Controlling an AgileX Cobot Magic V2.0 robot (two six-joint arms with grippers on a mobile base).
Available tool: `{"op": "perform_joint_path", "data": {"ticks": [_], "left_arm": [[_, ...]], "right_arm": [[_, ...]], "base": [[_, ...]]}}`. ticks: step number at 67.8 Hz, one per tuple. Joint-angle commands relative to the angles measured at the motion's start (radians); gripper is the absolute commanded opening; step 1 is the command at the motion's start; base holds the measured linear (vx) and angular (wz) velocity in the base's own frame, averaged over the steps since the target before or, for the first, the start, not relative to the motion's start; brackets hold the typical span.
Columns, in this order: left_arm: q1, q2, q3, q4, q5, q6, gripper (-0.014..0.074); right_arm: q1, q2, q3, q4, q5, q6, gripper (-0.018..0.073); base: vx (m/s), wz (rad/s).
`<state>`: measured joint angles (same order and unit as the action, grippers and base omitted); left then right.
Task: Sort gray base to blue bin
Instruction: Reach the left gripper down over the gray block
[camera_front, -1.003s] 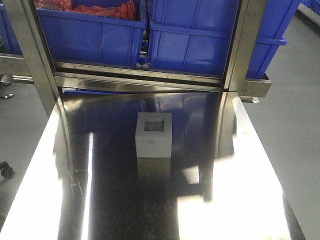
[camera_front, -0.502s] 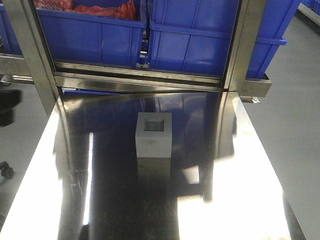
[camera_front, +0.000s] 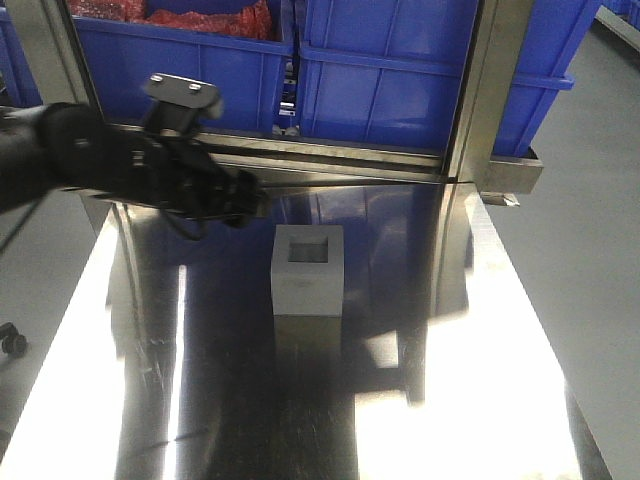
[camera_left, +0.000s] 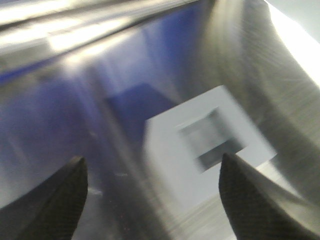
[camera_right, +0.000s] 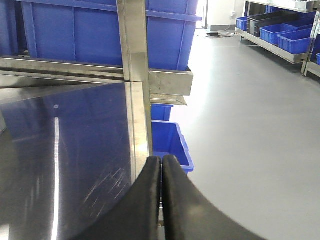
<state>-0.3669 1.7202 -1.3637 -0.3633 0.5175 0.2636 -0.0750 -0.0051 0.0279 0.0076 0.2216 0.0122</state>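
Note:
The gray base (camera_front: 308, 272) stands upright in the middle of the steel table (camera_front: 240, 400), its square recess facing up. My left gripper (camera_front: 248, 198) reaches in from the left, above the table and just up-left of the base, apart from it. In the left wrist view the left gripper (camera_left: 150, 160) is open, with the blurred gray base (camera_left: 167, 145) ahead between its two fingertips. A blue bin (camera_front: 400, 80) sits on the rack behind the table. My right gripper (camera_right: 161, 158) is shut and empty out of the front view.
A second blue bin (camera_front: 170, 70) holding red material sits at the back left. Steel posts (camera_front: 485, 90) and a rail (camera_front: 280, 160) stand between table and bins. Another blue bin (camera_right: 172, 142) rests on the floor to the right of the table.
My left arm has swung in from the left edge to a spot over the table near the gray base. The base has not moved.

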Motion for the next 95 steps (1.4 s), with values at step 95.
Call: {"op": "perform_joint_path", "data": {"ticks": [95], "left_arm": [[-0.027,0.335,-0.334,0.020,0.253,-0.251,0.0335]], "right_arm": [[-0.005,0.018,0.002,-0.008,-0.075,-0.012,-0.0005]], "base": [[0.00,0.00]]}}
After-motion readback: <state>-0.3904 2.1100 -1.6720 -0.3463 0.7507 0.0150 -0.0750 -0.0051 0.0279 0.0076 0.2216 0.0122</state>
